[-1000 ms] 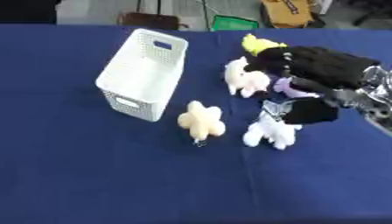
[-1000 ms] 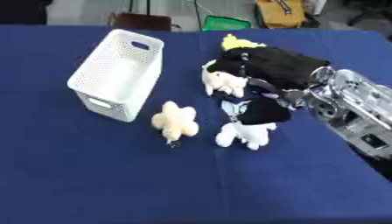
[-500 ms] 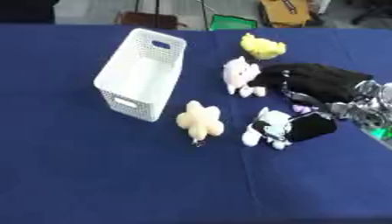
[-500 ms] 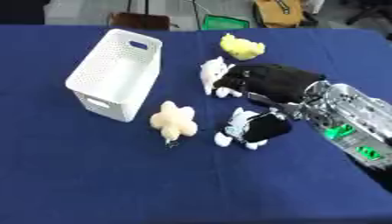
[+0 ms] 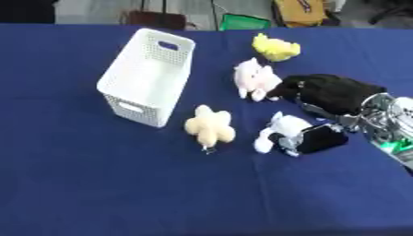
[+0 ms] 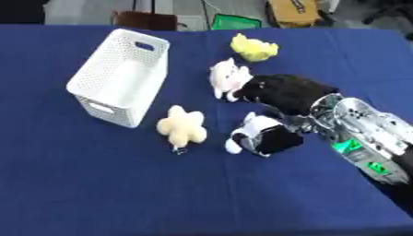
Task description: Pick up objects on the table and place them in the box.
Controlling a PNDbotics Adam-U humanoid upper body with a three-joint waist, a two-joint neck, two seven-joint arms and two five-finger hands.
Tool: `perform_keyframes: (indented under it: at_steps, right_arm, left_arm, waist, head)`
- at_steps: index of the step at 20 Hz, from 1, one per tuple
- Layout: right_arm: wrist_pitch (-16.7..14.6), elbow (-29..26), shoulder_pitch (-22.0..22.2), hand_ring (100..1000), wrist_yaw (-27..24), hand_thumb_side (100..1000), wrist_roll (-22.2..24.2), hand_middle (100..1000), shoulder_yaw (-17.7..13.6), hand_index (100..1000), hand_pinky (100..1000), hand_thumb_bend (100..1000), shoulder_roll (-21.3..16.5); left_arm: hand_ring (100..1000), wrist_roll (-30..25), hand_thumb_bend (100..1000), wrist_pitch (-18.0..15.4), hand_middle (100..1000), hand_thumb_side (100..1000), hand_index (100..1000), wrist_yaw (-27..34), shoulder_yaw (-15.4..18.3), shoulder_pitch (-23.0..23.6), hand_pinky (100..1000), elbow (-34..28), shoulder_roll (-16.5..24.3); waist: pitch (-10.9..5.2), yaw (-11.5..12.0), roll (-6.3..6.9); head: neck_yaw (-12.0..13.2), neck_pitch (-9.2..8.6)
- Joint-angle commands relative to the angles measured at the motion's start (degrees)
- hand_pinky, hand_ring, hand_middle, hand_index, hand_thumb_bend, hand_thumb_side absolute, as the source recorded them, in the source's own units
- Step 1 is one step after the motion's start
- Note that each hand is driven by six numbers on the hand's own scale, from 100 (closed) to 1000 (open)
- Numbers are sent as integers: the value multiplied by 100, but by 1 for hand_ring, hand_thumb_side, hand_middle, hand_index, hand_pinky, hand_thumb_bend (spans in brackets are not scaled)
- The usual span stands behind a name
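The white perforated box (image 5: 149, 76) stands left of centre, open side up, with nothing showing inside. A cream star-shaped plush (image 5: 209, 126) lies just right of it. Further right lies a small white plush (image 5: 278, 130). My right hand (image 5: 332, 92) reaches in from the right edge, black, with a silver wrist. Its thumb (image 5: 321, 138) reaches across the white plush's front. Its fingers (image 5: 289, 89) stretch over the plush toward a pink-white plush (image 5: 254, 79) and are not closed round either toy. A yellow plush (image 5: 276, 47) lies behind them.
The blue tablecloth (image 5: 121, 184) spreads wide in front and to the left. Beyond the table's far edge stand a green crate (image 5: 246, 21), a brown chair (image 5: 157, 18) and a tan bag (image 5: 303, 9).
My right hand has drawn back to the right and lower, uncovering the pink-white and yellow plushes. The thumb has dropped in front of the white plush, which has stayed in place.
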Motion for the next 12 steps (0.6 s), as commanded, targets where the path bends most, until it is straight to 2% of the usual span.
perform_keyframes:
  at_steps: [1,12]
  right_arm:
    - [-5,102,-11,1000,222,766,27,906,-114,979,896,397,-61]
    - [-43,782,1,1000,352,756,292,929,-133,990,907,449,93]
  left_arm:
    - [962,30,100,-24,911,831,882,23,64,-67,871,-77,84]
    - [959,78,100,-62,905,821,872,24,61,-98,865,-77,67]
  waist:
    - [-67,-3,24]
    - [-27,-18,40]
  head:
    - [-20,-86]
    - [-70,-106]
